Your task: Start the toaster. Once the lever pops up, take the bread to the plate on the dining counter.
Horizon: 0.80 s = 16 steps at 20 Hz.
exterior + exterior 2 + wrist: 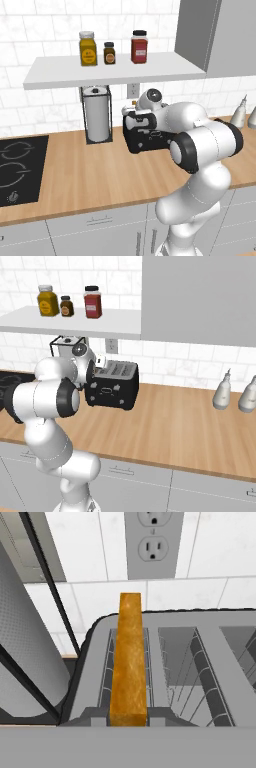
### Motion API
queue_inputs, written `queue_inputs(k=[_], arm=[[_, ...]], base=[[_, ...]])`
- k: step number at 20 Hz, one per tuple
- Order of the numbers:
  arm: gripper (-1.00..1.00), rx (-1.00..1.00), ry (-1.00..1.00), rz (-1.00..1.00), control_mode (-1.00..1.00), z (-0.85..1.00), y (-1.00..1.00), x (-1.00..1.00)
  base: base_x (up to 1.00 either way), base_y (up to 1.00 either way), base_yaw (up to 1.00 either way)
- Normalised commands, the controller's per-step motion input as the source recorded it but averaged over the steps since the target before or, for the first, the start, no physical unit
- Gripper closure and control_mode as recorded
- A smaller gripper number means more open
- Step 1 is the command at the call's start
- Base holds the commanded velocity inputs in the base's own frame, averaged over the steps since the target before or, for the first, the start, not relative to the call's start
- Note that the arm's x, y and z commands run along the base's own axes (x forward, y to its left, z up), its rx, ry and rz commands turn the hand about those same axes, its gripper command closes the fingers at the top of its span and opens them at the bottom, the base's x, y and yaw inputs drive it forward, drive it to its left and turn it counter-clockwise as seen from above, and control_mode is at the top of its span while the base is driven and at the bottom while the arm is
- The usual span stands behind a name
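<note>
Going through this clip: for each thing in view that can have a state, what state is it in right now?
Toaster: upright on the worktop, bread in one slot, the other slots in sight empty.
Bread: standing on edge in the toaster slot, crust sticking up above the top.
Gripper: shut, right at the bread over the toaster; the fingertips themselves are hidden.
Paper towel roll: upright in its black wire holder.
Jars: lids on, standing on the shelf.

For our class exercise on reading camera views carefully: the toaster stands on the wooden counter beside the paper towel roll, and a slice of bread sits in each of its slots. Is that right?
Not quite. The toaster holds a single slice of bread, standing in the slot nearest the paper towel roll; the neighbouring slots show bare wire racks. The hand view shows this. The rest stands: it sits on the wooden counter beside the roll.
</note>
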Motion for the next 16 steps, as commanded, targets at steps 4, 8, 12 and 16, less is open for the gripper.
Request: queue_inputs(k=[4,8,12,16], arm=[[1.00,0.00,0.00,0.00,-1.00,0.00,0.00,0.00],[1.00,0.00,0.00,0.00,-1.00,0.01,0.00,0.00],[1.00,0.00,0.00,0.00,-1.00,0.17,0.00,0.00],[1.00,0.00,0.00,0.00,-1.00,0.30,0.00,-0.12]], base=[[0.00,0.00,0.00],[0.00,0.00,0.00],[0.00,0.00,0.00],[0.00,0.00,0.00]])
